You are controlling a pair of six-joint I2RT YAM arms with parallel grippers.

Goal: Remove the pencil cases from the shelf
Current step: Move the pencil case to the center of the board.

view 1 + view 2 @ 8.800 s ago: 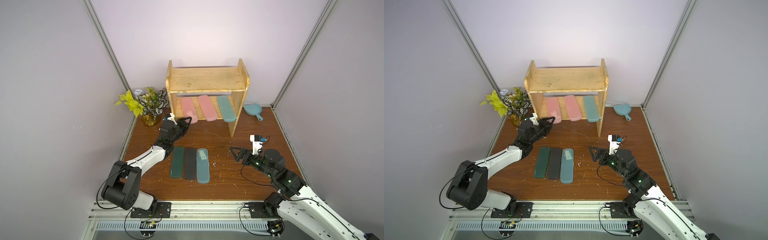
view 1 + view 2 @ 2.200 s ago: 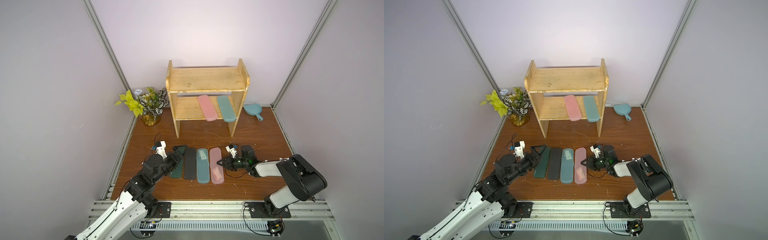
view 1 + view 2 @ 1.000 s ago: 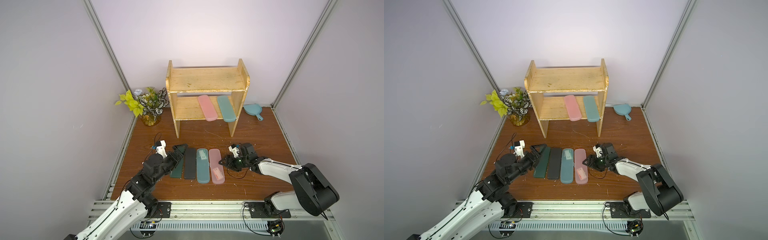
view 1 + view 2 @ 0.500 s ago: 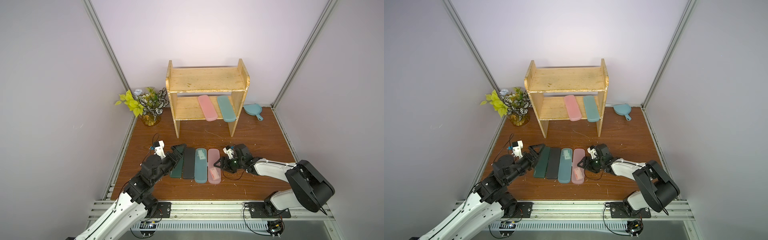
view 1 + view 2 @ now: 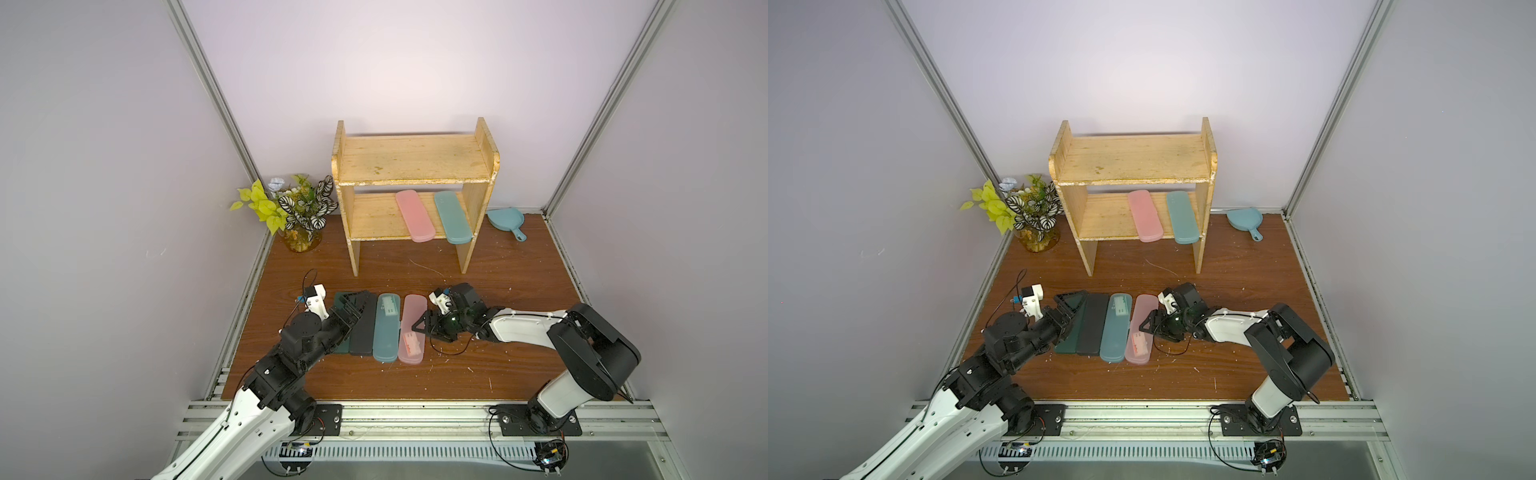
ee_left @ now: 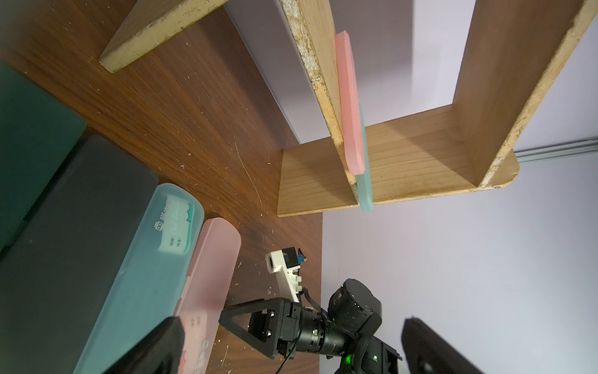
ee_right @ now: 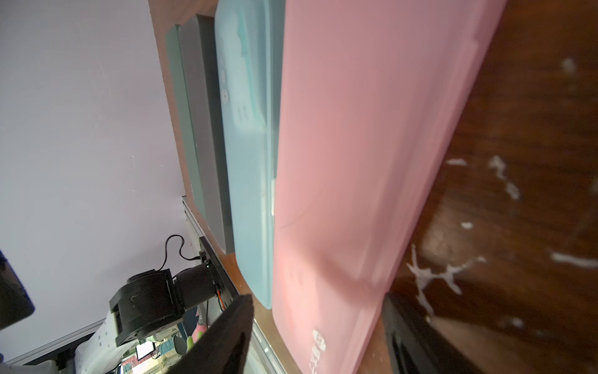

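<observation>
Four cases (image 5: 385, 332) in a row on the table (image 5: 498, 365), pink case (image 5: 411, 328) rightmost; two more cases (image 5: 414, 216) on the lower board of the shelf (image 5: 411, 160), right half. Left gripper (image 5: 356, 300) spread wide over the row's left end; right gripper (image 5: 419, 328) parted, empty, at the pink case's right edge.

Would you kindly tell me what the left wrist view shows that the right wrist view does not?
Only the left wrist view shows the shelf, a pink case and a teal case on its lower tier, plus the right arm's wrist. Only the right wrist view shows the left arm's black joint. Both show the row on the table: dark green case, black case, labelled teal case, labelled pink case.
</observation>
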